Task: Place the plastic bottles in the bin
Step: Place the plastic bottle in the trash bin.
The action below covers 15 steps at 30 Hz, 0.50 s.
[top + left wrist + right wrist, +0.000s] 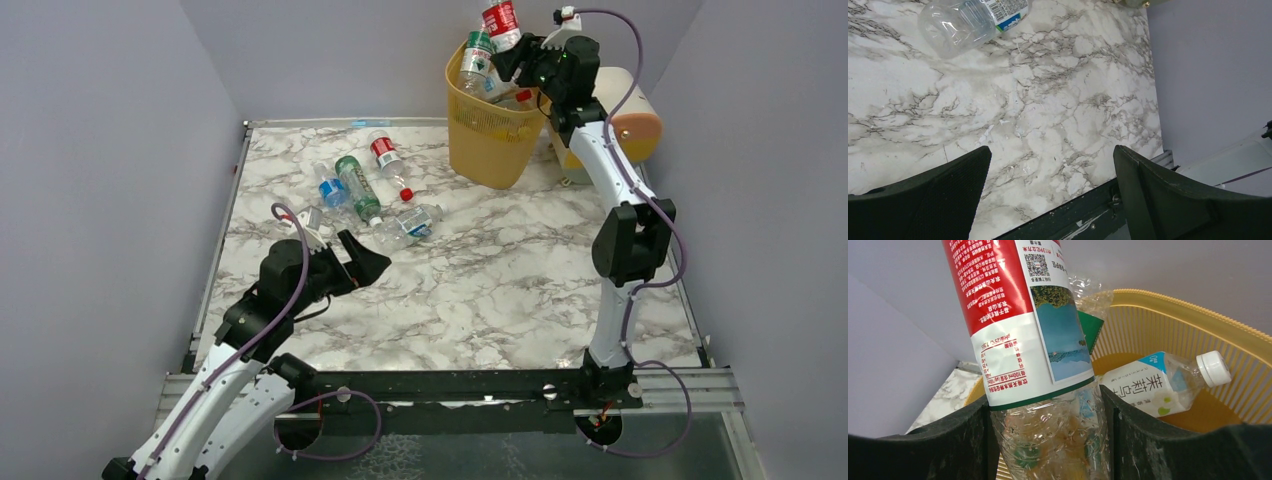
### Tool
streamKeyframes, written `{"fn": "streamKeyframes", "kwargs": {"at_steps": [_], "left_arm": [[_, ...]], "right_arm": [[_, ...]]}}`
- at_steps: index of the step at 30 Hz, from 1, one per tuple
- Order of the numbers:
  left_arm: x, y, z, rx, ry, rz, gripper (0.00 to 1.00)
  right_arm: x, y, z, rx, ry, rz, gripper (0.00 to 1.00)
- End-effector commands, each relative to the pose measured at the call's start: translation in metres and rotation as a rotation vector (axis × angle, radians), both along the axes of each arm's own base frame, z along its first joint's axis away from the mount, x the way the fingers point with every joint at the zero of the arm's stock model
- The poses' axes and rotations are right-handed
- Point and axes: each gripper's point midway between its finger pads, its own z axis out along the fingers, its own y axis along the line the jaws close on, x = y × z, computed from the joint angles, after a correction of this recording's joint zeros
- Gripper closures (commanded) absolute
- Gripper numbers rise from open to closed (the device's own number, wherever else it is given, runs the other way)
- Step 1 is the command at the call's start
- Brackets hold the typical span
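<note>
The red-labelled bottle (500, 18) hangs over the mouth of the bin (490, 135). The right gripper (515, 55) grasps it by its clear lower body, both fingers pressed against the plastic. It sticks up above the rim, leaning a little. From the wrist camera its red-and-white label fills the upper part of the view, with the yellow ribbed wall of the bin just behind it.

The bin stands at the far edge of the worktop (500, 280), right of the middle, upright with its mouth facing up. It already holds several bottles. A green-labelled bottle (478, 62) pokes above the rim, and a white-capped bottle (1158, 382) with a blue-and-white label lies on its side further down.

More bottles lie on their sides in a loose cluster in the far left part of the worktop, well apart from the bin:
- a red-capped bottle (387, 160) with a red label
- a green bottle (357, 187)
- a small blue-labelled bottle (331, 191), just beside the green one
- a clear bottle (410, 222), nearest the middle

The left gripper (365, 258) hovers low over the marble just on the near side of that cluster. Its fingers are spread wide with nothing between them.

A cream-and-peach cylinder (640, 120) lies at the far right corner, behind the right arm.
</note>
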Motion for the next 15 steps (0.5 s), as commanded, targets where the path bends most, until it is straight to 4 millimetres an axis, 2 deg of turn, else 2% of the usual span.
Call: {"fn": "streamKeyframes", "kwargs": {"at_steps": [1,4,7,12,15], "left_arm": [[0.001,-0.004,0.003,-0.006,-0.016,-0.021,0.01],[0.002,-0.004,0.003,-0.004,-0.018,-0.02,0.01],[0.002,-0.005,0.001,-0.002,-0.012,-0.021,0.01],[0.002,-0.006,0.002,-0.004,-0.011,-0.029,0.01],[0.003,-0.007,0.003,0.0,-0.012,-0.032,0.01]], "right_arm": [[-0.004,0.013,0.007,-0.034,-0.069,0.081,0.34],[-0.01,0.011,0.003,-0.051,-0.062,0.077,0.21],[-0.02,0.006,0.003,-0.06,-0.067,0.059,0.12],[-0.037,-0.001,0.004,-0.071,-0.081,0.039,0.11],[-0.046,-0.002,0.013,-0.066,-0.092,0.041,0.12]]}}
